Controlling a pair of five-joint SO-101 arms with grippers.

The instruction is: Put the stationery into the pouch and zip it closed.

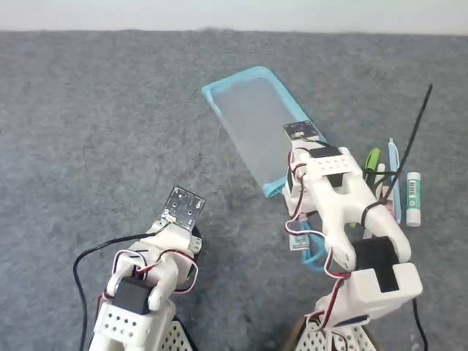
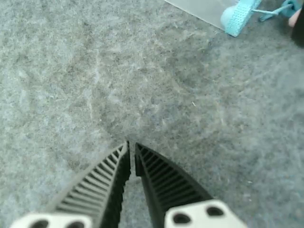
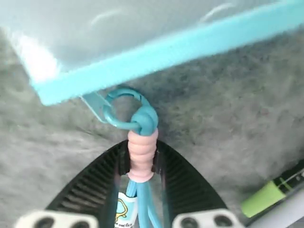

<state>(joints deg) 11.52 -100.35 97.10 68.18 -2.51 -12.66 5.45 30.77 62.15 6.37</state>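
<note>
The clear pouch [image 1: 256, 121] with cyan trim lies slantwise at the middle back of the grey mat. Its near corner [image 3: 52, 90] carries a cyan zipper pull cord [image 3: 124, 111] with a pink bead [image 3: 141, 152]. My right gripper [image 3: 141, 145] is shut on that bead, just off the pouch's corner. The stationery lies to the right of the right arm: a green marker [image 1: 373, 159], a blue pen [image 1: 395, 175] and a white glue stick [image 1: 414, 197]. My left gripper [image 2: 131, 146] is shut with nothing in it, low over bare mat to the left of the pouch corner [image 2: 237, 12].
A black cable [image 1: 414, 135] runs over the stationery on the right. A small printed tag [image 1: 298, 238] on the cord lies under the right arm. Grey mat [image 1: 95, 124] spreads open on the left and at the back.
</note>
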